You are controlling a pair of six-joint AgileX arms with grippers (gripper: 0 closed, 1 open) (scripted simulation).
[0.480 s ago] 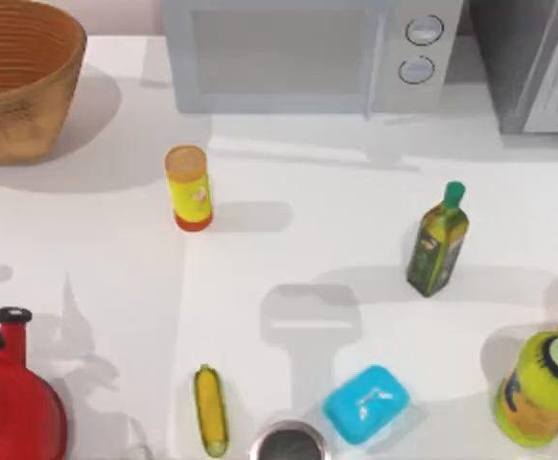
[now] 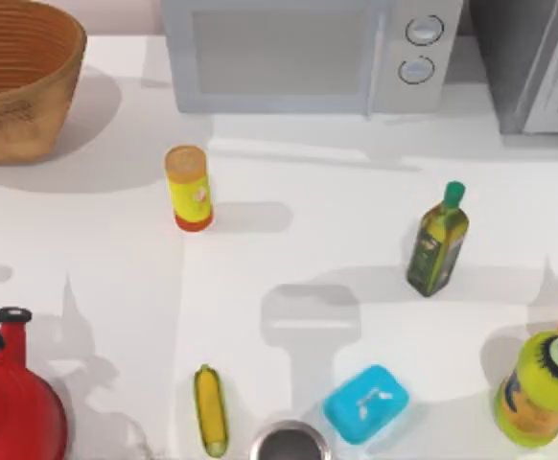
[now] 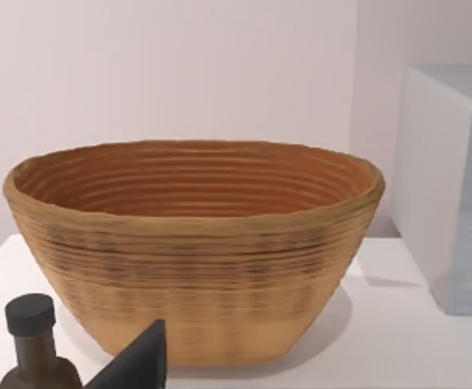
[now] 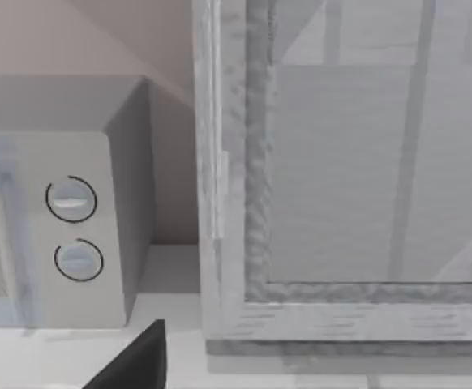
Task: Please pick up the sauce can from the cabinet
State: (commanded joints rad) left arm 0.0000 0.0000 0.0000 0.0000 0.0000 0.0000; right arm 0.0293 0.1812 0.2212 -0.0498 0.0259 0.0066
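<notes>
Pale grey, the cabinet (image 4: 341, 178) door faced the right end effector, whose grip state I could not tell; the sauce can presumably sat behind it, so the door's edge needed approaching squarely.

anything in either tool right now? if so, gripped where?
Cannot be told. The left wrist view faces the wicker basket and the right wrist view faces the cabinet; the sauce can isn't visibly held, and the cabinet door looks closed.
</notes>
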